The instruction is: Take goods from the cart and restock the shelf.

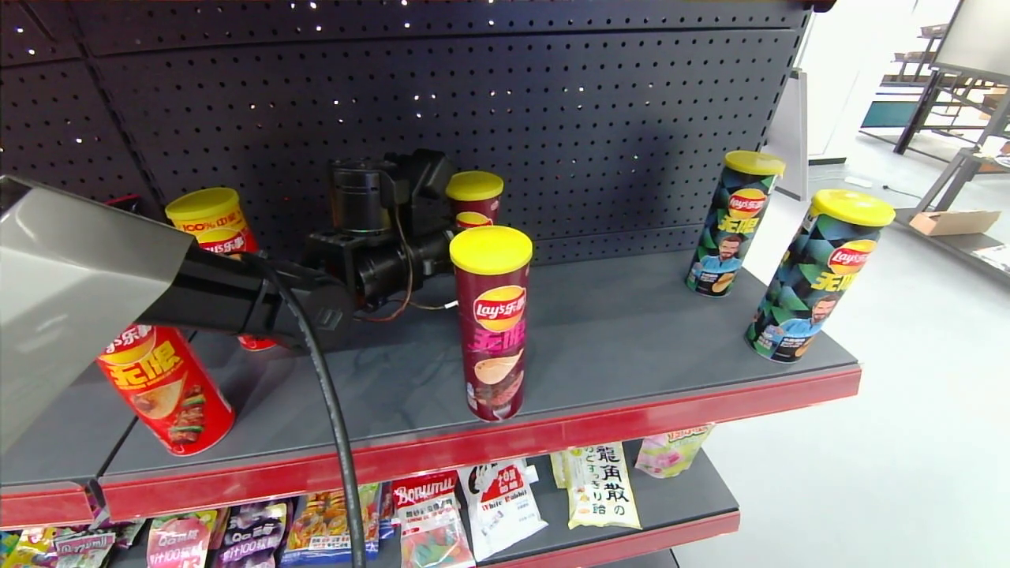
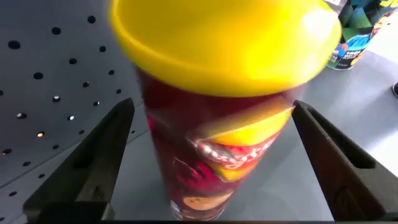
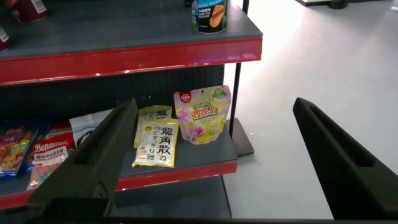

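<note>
1. Black fingers point(image 2: 106, 155) of the left gripper point(image 2: 212, 109) stand spread wide, one on each side of a maroon can point(image 2: 217, 162), with a gap showing between each finger and the can's wall.
2. That can stands upright on the grey shelf point(image 1: 631, 339), its yellow lid point(image 2: 224, 43) on, close to the pegboard point(image 1: 552, 118). From the head view it is the back maroon can point(image 1: 473, 201), and the left arm reaches to it from the shelf's left.
3. Just in front of it, near the red front edge, stands a front maroon can point(image 1: 495, 331), upright with a yellow lid.
4. Two red cans are on the left part of the shelf: one point(image 1: 170, 390) leans near the front edge, partly behind the arm, and another point(image 1: 213, 225) stands farther back by the pegboard.
5. Two green cans stand upright well to the right, one point(image 1: 734, 225) farther back and one point(image 1: 821, 276) near the front corner.
6. The right gripper point(image 3: 214, 106) is held low, away from the cans, its fingers parted wide with nothing between them. It faces the lower shelf point(image 3: 174, 174).
7. Snack bags lie on that lower shelf, among them a yellow bag point(image 3: 158, 143) and a pink bag point(image 3: 202, 115) side by side.
</note>
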